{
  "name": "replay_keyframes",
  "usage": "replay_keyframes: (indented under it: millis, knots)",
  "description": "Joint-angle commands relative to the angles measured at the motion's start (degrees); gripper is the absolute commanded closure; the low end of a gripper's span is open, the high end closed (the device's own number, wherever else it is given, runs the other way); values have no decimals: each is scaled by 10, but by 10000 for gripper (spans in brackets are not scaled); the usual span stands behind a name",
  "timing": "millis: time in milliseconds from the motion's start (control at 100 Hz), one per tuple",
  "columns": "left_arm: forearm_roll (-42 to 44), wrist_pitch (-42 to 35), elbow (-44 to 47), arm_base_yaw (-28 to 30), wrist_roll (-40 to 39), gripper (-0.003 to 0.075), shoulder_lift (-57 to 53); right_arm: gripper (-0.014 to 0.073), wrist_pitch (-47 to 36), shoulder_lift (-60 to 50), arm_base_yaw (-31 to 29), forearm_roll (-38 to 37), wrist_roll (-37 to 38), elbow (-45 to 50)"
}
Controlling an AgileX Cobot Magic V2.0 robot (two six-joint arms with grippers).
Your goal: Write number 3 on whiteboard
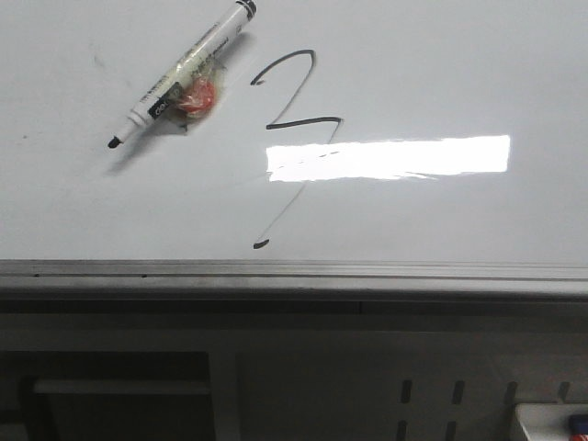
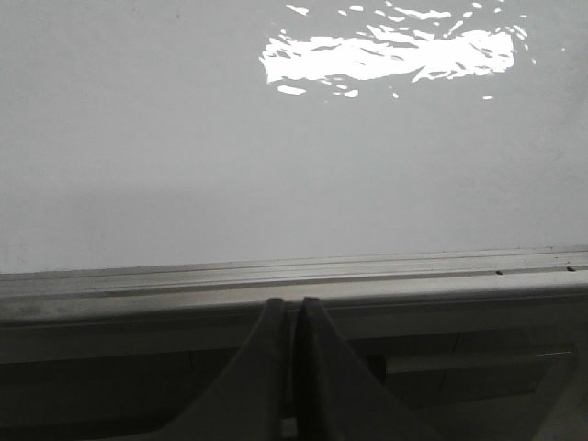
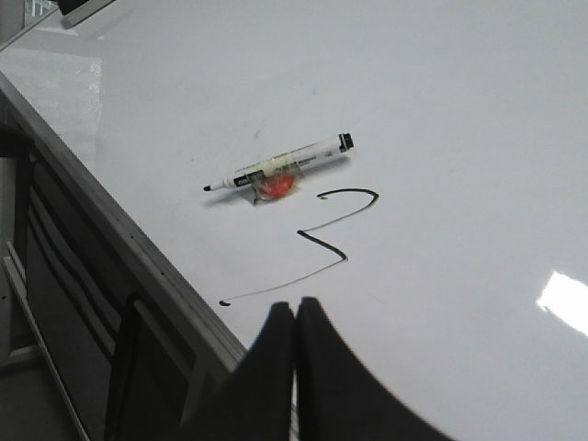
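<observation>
A thin black angular number 3 (image 1: 299, 119) with a long slanted tail and a small hook is drawn on the glossy whiteboard (image 1: 441, 55). It also shows in the right wrist view (image 3: 326, 241). A white marker (image 1: 184, 73), uncapped, with a red-orange wrap, lies on the board just left of the 3; it also shows in the right wrist view (image 3: 280, 165). My left gripper (image 2: 292, 305) is shut and empty, at the board's edge rail (image 2: 276, 276). My right gripper (image 3: 295, 305) is shut and empty, over the board near the 3's tail. Neither gripper shows in the front view.
The grey metal edge rail (image 1: 294, 273) runs along the board's near side. Below it is a grey perforated panel (image 1: 432, 395). A bright rectangular light reflection (image 1: 395, 156) crosses the 3's tail. A small white box with red and blue bits (image 1: 556, 424) sits at the lower right.
</observation>
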Motion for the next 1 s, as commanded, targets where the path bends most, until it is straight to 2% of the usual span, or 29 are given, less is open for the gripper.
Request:
replay_keyframes:
  millis: [0, 110, 160, 210, 320, 330, 380, 420, 520, 620, 730, 990]
  knots:
    - [-4, -27, 19, 1, -6, 741, -13, 638, -46, 4, -4, -4, -3, -7]
    - [-4, -27, 19, 1, -6, 741, -13, 638, -52, 4, -19, -4, 0, 28]
    - [-4, -27, 19, 1, -6, 741, -13, 638, -63, 4, -35, -23, 30, 46]
    - [-4, -27, 19, 1, -6, 741, -13, 638, -69, 4, -55, -82, 102, 64]
    - [-4, -27, 19, 1, -6, 741, -13, 638, -65, 4, -109, -245, 332, 99]
    - [-4, -27, 19, 1, -6, 741, -13, 638, -63, 4, -117, -265, 376, 103]
    - [-4, -27, 19, 1, -6, 741, -13, 638, -54, 4, -147, -317, 450, 118]
    - [-4, -27, 19, 1, -6, 741, -13, 638, -43, 4, -170, -320, 472, 128]
    - [-4, -27, 19, 1, -6, 741, -13, 638, -39, 4, -234, -320, 473, 158]
    - [-4, -27, 19, 1, -6, 741, -13, 638, 33, 4, -278, -319, 473, 157]
    - [-4, -27, 19, 1, -6, 741, -13, 638, 35, 4, -319, -326, 473, 157]
    - [-4, -27, 19, 1, -6, 741, -13, 638, 35, 4, -337, -328, 473, 157]
